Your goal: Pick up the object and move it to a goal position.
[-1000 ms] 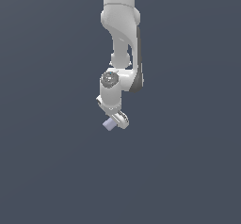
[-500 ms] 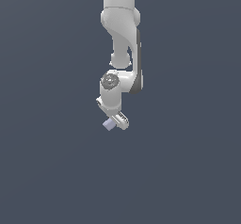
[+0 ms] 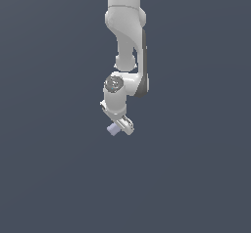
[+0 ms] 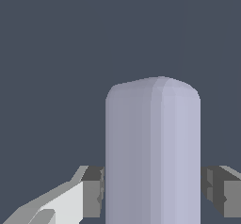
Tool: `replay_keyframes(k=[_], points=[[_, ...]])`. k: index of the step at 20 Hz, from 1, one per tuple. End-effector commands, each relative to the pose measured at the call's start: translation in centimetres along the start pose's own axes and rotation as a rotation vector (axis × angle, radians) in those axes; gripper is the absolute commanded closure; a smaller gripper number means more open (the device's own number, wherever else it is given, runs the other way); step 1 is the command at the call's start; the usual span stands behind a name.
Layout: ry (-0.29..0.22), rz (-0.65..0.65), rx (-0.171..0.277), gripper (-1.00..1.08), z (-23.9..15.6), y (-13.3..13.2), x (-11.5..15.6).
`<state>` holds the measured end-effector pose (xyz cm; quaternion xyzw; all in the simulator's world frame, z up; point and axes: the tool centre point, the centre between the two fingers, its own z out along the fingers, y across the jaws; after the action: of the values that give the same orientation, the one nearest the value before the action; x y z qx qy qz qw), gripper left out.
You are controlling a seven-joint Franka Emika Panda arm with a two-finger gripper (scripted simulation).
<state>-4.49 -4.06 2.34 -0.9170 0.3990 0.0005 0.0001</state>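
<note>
White Panda arm [image 3: 126,36] hanging down from the top of the exterior view against a plain dark grey-blue backdrop. Tool [image 3: 121,127] at its lower end, tilted, clamped on the pale lavender-blue block [image 3: 113,129], which juts toward the exterior view's left. Only in the wrist view: block [image 4: 153,152] upright between grey pads [image 4: 92,190], touching both, rounded end protruding beyond them.

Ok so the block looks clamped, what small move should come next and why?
Probably carry it onward with the pincer kept closed. The wrist view shows the lavender block filling the gap between both pads, and the exterior view shows it at the arm's tip. No goal marker is visible.
</note>
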Motion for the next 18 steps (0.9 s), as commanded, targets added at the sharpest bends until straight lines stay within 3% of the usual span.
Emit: replay_keyframes(k=[1,9,18], points=[[0.001,0.000,0.001,1.08,-0.7,0.1,0.2],[0.001,0.001,0.001,1.08,-5.5,0.8,1.6],[0.001,0.002,0.000,1.08,-14.6,2.1,4.5]])
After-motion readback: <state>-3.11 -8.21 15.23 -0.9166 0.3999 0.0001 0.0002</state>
